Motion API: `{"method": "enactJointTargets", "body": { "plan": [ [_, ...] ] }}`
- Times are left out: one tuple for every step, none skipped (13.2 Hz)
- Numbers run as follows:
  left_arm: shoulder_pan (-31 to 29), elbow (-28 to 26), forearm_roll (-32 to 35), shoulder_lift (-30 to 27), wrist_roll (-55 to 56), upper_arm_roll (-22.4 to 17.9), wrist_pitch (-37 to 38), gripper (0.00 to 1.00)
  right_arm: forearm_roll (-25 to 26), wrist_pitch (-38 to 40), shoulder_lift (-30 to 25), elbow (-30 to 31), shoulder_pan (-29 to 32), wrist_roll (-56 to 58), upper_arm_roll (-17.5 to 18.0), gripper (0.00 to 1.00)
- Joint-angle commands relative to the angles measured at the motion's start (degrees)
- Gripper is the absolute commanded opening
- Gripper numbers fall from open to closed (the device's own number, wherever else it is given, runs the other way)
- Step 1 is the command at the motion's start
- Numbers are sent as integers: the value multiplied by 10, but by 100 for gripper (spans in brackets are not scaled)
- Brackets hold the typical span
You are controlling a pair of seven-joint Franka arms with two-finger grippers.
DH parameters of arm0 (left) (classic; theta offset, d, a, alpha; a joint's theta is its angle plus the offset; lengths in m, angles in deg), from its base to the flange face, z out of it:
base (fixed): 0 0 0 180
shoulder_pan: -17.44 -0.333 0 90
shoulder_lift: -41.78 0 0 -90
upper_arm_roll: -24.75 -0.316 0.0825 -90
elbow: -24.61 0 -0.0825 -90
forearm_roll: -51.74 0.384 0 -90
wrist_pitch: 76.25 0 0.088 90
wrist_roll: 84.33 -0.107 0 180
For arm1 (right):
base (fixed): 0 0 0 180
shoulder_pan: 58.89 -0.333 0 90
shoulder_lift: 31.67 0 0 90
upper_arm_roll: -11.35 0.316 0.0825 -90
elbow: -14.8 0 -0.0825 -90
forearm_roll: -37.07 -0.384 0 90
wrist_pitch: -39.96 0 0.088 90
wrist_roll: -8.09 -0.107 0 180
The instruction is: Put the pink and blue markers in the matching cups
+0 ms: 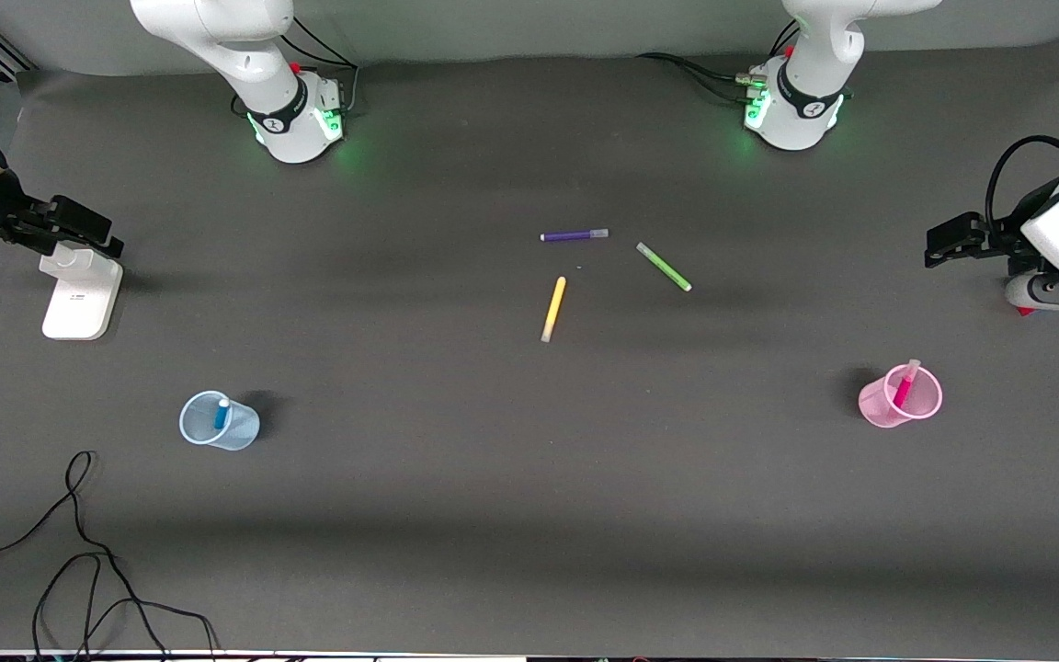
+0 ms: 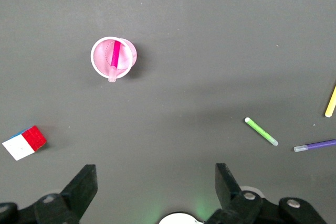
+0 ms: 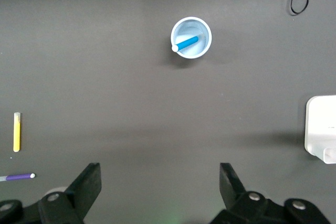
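The pale blue cup [image 1: 240, 432] stands toward the right arm's end of the table, with the blue marker [image 1: 222, 414] leaning inside it. Toward the left arm's end, the pale pink cup [image 1: 874, 405] holds the pink marker [image 1: 904, 386], whose cap pokes over the rim. My left gripper [image 2: 156, 182] hangs open and empty, well apart from the pink cup [image 2: 131, 53] and its marker [image 2: 115, 55]. My right gripper [image 3: 160, 184] is open too, with nothing in it, away from the blue cup [image 3: 203, 45] and blue marker [image 3: 186, 42]. The left arm waits at its end of the table, while the right arm is still moving.
A purple marker [image 1: 574, 235], a green marker [image 1: 664, 267] and a yellow marker [image 1: 553, 309] lie mid-table, farther from the front camera than the cups. A white stand [image 1: 81, 292] sits under the right gripper. A colour cube [image 2: 24, 142] lies near the left arm. A black cable [image 1: 79, 552] trails at the front edge.
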Motion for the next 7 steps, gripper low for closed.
{"method": "enactJointTargets", "body": {
  "plan": [
    [10, -14, 4, -17, 5, -5, 3, 100, -14, 0, 33, -48, -17, 23, -8, 100],
    [10, -14, 6, -16, 5, -5, 2, 100, -13, 1, 43, -61, -46, 19, -29, 100],
    [9, -13, 6, -16, 5, -5, 2, 100, -8, 1, 49, -65, -77, 15, -50, 100],
    [10, -13, 6, -16, 5, -5, 2, 100, -7, 1, 52, -66, -89, 16, -54, 100],
    [10, -14, 6, -16, 5, -5, 2, 100, -6, 1, 53, -66, -91, 17, -54, 100],
    [10, -13, 6, -16, 5, -5, 3, 100, -7, 1, 55, -67, -91, 17, -54, 100],
    [10, -13, 6, -16, 5, -5, 2, 100, -7, 1, 56, -67, -90, 14, -55, 100]
  ]
}}
